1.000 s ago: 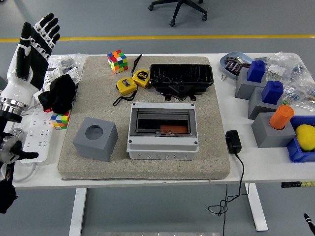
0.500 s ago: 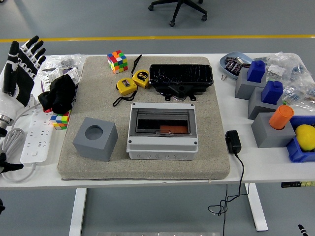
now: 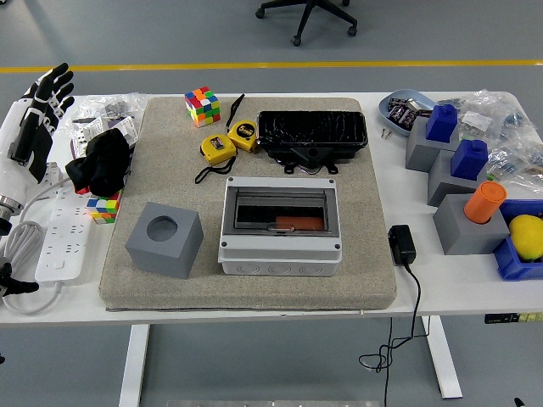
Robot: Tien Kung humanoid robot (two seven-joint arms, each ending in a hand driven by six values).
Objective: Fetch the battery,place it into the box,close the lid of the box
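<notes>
Your grey mat (image 3: 254, 271) fills the frame's centre to keep the work steady. On it, lower centre, the box (image 3: 281, 229) sits shut with something orange inside — likely the battery. Your left hand (image 3: 34, 119), far left, hangs empty, fingers spread.

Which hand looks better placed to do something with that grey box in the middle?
Probably the left. The left hand is raised, fingers open, at the table's left edge, some way from the box. The right hand is out of sight, so it looks less ready.
</notes>
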